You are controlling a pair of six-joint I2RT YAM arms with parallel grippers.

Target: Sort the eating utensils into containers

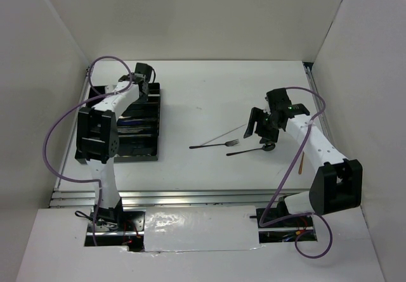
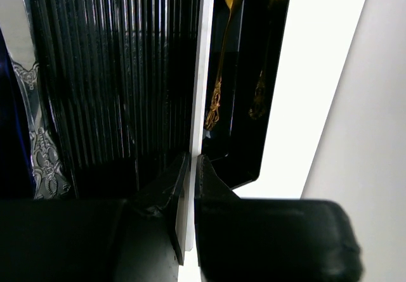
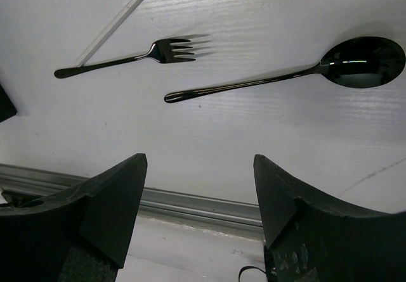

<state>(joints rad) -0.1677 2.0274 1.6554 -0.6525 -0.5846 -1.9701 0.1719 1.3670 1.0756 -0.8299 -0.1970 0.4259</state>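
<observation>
The left hand [image 2: 192,171] is clenched on one slim silver chopstick [image 2: 202,73] over the ribbed black plastic tray [image 2: 127,73] — one gold-bowled spoon [image 2: 219,73] with an ornate handle lies in the compartment beside it. The right hand [image 3: 200,193] hangs released above the white surface [image 3: 254,149], where one glossy black fork [image 3: 127,57], one black spoon [image 3: 285,76] and a second chopstick [image 3: 117,21] lie.

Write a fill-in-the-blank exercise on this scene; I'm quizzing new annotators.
The right gripper, above the black spoon, has its jaws ___.
The black fork lies on the white ___.
The left gripper is shut on a silver ___.
Missing words: open; table; chopstick.
</observation>
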